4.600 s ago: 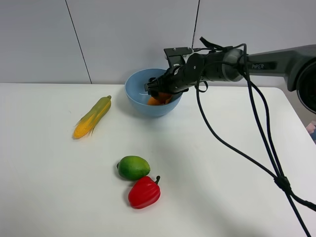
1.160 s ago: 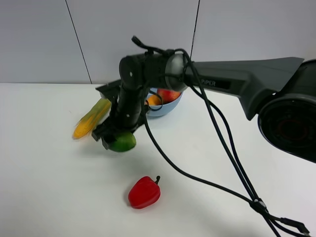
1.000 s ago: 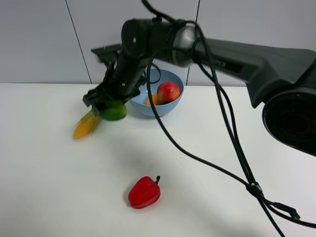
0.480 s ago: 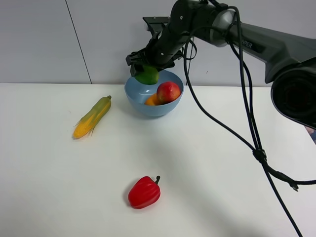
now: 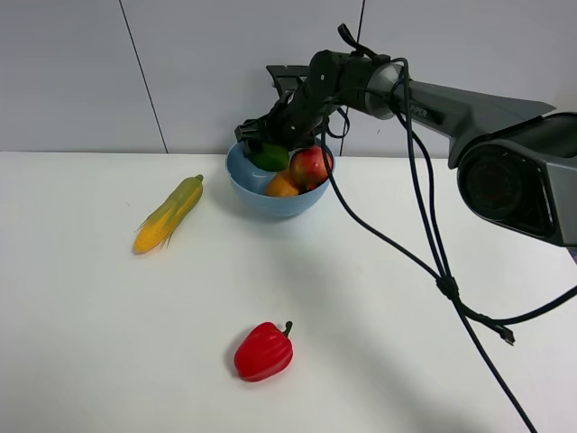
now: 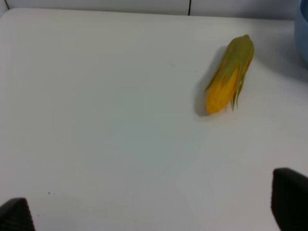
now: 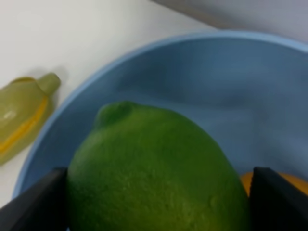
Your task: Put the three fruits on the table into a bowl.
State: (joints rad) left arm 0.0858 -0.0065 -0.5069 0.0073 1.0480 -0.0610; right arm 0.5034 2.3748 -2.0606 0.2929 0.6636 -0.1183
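Note:
The light-blue bowl (image 5: 261, 194) stands at the back of the white table (image 5: 406, 316). In it lie the red pomegranate (image 5: 308, 166) and the orange mango (image 5: 281, 186). My right gripper (image 5: 263, 147) reaches into the bowl from the right and is shut on the green lime (image 5: 269, 160), held low inside the rim. In the right wrist view the lime (image 7: 154, 163) fills the space between the two dark fingers (image 7: 33, 204), with the bowl wall (image 7: 202, 82) behind it and a sliver of mango (image 7: 246, 181) beside it. My left gripper (image 6: 151, 214) is open and empty over bare table.
A yellow-green corn cob (image 5: 169, 214) lies left of the bowl; it also shows in the left wrist view (image 6: 228, 74) and the right wrist view (image 7: 21, 122). A red bell pepper (image 5: 263, 352) lies near the front centre. Black cables hang from the right arm across the table's right side.
My right gripper lifted the lime off the table, carried it back and right past the corn, and lowered it into the bowl beside the pomegranate and mango.

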